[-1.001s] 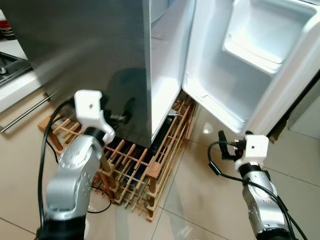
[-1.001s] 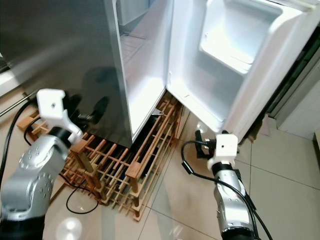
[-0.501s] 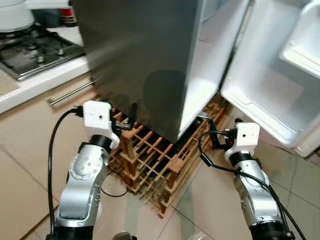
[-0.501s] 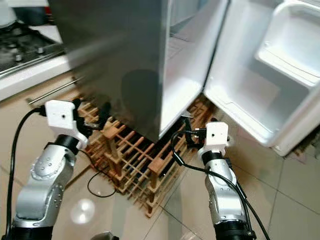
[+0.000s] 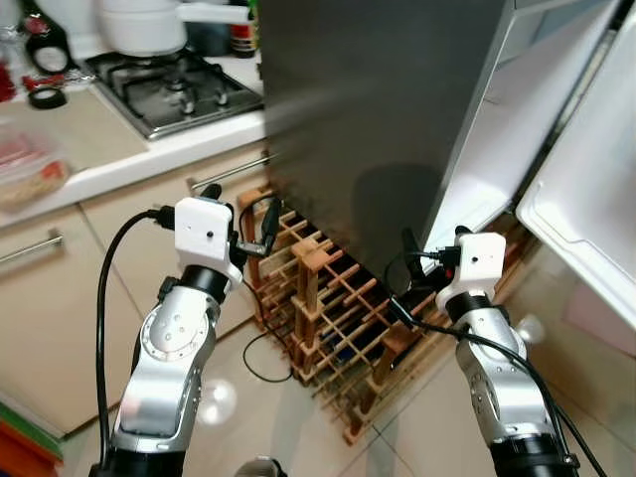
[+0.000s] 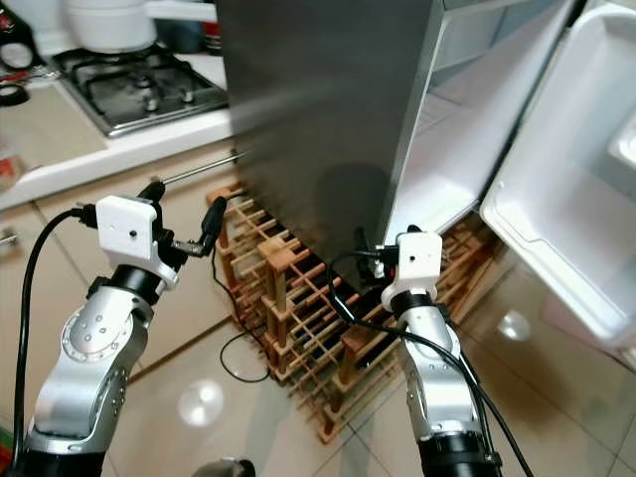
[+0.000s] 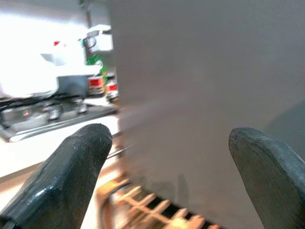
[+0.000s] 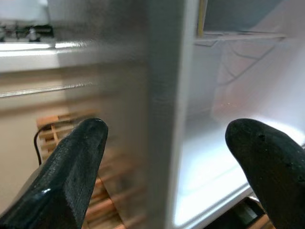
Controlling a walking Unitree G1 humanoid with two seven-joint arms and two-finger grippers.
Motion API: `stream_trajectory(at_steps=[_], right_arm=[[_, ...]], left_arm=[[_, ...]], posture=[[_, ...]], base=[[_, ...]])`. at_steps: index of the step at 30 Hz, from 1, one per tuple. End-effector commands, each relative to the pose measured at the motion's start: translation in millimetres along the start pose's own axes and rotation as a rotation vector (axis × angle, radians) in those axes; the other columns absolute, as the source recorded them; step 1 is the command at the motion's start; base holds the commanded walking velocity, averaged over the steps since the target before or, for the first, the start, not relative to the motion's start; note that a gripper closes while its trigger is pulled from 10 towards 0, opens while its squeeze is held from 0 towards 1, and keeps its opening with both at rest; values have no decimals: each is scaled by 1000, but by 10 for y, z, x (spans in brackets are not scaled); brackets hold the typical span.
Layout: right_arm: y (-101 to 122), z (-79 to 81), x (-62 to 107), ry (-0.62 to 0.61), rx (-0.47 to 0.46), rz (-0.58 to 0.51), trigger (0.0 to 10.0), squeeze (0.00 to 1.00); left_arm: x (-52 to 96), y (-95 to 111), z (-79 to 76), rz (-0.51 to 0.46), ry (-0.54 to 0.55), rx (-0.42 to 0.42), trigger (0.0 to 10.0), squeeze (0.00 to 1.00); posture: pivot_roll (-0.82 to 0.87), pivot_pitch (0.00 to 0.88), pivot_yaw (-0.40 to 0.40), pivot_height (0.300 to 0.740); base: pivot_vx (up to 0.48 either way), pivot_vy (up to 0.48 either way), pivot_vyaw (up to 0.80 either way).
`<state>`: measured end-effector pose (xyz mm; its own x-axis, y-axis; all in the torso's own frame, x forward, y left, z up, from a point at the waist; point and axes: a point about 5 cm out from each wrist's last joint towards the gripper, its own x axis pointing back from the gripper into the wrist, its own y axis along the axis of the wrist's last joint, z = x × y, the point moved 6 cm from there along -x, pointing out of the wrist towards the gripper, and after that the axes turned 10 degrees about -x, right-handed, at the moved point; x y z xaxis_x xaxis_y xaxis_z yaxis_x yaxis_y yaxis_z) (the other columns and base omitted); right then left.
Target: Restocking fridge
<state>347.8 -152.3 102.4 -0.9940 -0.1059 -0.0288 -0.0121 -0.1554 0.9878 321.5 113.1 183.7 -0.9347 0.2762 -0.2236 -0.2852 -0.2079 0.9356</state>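
We see the grey fridge (image 5: 378, 109) standing in front of us, its door (image 6: 556, 189) swung wide and partly cut off. Its shelves look blurry. Our left pincer (image 7: 162, 181) and right pincer (image 8: 162, 167) both hang with fingers apart, holding nothing. A wooden rack (image 5: 338, 308) sits half hidden under the fridge. A stove (image 5: 174, 84) rests on the bench (image 5: 109, 149).

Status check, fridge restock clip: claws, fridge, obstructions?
Left claw open, empty. Right claw open, empty. Grey steel fridge door open. Wooden wine rack at its base.
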Motion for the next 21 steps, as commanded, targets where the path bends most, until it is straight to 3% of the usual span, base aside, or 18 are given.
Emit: stream_trajectory(at_steps=[1, 8, 21], right_arm=[[64, 5, -14, 0, -5, -12, 10000, 0], [70, 14, -13, -6, -5, -14, 10000, 0], [46, -29, -24, -18, 19, 0, 10000, 0]], left_arm=[[-16, 76, -17, -28, -14, -10, 10000, 0], [-61, 33, -15, -5, -8, -32, 10000, 0], [-124, 91, -65, -33, -29, -22, 10000, 0]], posture=[[31, 0, -31, 740], [30, 0, -33, 740], [13, 0, -30, 740]], base=[[0, -480, 600], [0, -478, 581], [0, -465, 0]])
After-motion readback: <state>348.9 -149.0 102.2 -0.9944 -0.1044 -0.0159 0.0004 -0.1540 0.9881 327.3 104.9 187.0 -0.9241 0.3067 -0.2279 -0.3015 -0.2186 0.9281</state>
